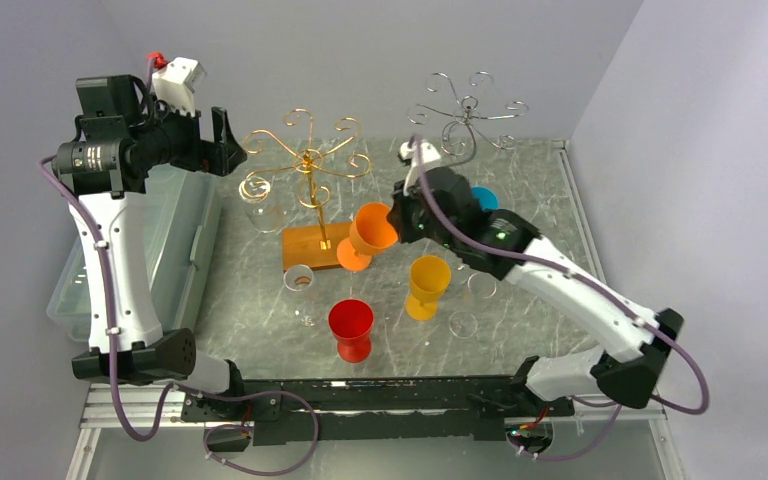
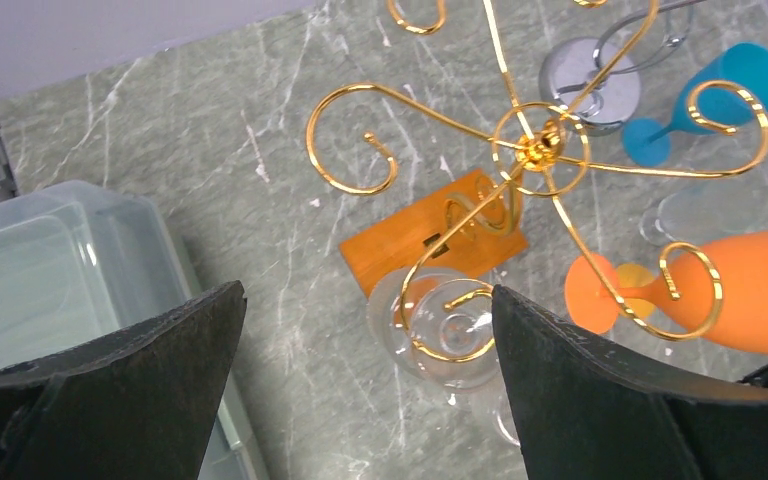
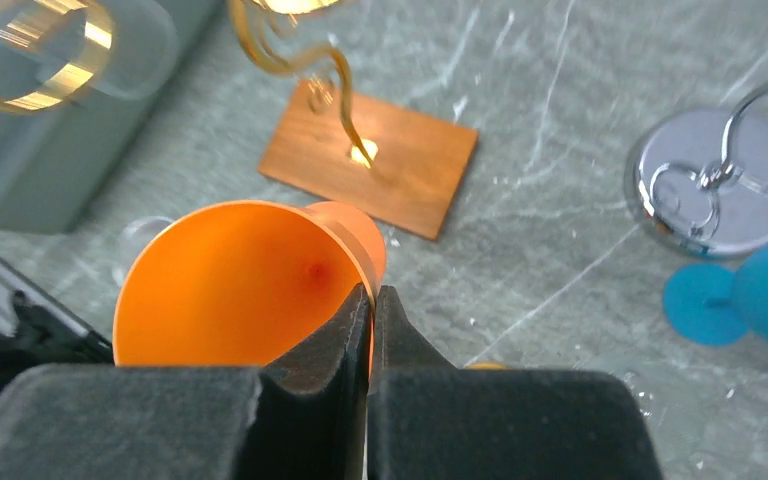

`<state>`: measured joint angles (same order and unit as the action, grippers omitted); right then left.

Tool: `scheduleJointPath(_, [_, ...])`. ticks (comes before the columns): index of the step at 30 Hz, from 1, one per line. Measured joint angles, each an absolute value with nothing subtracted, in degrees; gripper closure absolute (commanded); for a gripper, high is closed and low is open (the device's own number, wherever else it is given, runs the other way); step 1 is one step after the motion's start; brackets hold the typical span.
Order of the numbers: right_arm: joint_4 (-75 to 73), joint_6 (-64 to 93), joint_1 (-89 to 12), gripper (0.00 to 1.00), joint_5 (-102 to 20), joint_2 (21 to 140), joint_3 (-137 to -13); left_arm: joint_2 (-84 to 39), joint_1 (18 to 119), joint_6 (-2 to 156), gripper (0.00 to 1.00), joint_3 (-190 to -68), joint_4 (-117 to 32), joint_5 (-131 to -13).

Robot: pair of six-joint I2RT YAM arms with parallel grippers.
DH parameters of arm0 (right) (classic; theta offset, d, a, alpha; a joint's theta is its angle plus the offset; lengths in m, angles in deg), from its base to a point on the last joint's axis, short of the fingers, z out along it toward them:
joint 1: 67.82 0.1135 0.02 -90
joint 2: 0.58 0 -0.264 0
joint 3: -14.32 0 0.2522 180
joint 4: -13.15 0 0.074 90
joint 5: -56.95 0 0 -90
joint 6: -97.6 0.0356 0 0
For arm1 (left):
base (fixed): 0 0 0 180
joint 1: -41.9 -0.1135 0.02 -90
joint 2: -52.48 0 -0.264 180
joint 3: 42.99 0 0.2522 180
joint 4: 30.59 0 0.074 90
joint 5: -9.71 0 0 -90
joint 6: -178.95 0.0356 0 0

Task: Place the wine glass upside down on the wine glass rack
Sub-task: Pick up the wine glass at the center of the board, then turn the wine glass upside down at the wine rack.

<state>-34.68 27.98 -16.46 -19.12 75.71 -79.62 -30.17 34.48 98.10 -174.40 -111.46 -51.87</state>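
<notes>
Grey-green marbled table [image 1: 250, 325] lying level across the enclosure, plain pale back wall [image 1: 360, 50] rising behind it, left wall [image 1: 5, 70] and right wall [image 1: 705, 150] closing in both sides, even diffuse light falling over the surface, casting soft shadows.

fixed view high and behind, wrist views close, angled down, all sharing the gold rack [image 1: 307, 158]

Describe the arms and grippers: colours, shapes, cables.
The left arm and right arm have white shells, black joints and a purple cable running along them. The right arm shows a small green light. The left gripper and right gripper have broad black wedge-shaped fingers.
</notes>
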Motion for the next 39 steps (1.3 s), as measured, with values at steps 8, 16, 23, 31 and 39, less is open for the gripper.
scheduleJointPath(8, [-44.8,24.7,-16.4,1.0,-21.9,69.1,-94.7,-29.2,34.5,96.8,0.01,-175.4,-111.5,-44.7])
scheduleJointPath(16, [-54.8,22.5,-16.4,1.0,-25.3,71.2,-114.9,-28.3,34.5,96.8,0.01,-175.7,-111.7,-37.9])
scheduleJointPath(23, [-49.5,22.4,-16.4,1.0,-28.7,74.4,-118.8,-26.6,34.5,96.7,0.01,-173.9,-112.4,-30.6])
scheduleJointPath(31, [-39.6,22.6,-16.4,1.0,-29.1,83.1,-118.7,-25.6,34.8,96.8,0.01,-173.0,-112.7,-26.9])
scheduleJointPath(39, [-32.3,22.9,-16.4,1.0,-29.2,83.9,-116.7,-24.8,35.4,96.1,0.07,-168.3,-112.3,-24.0])
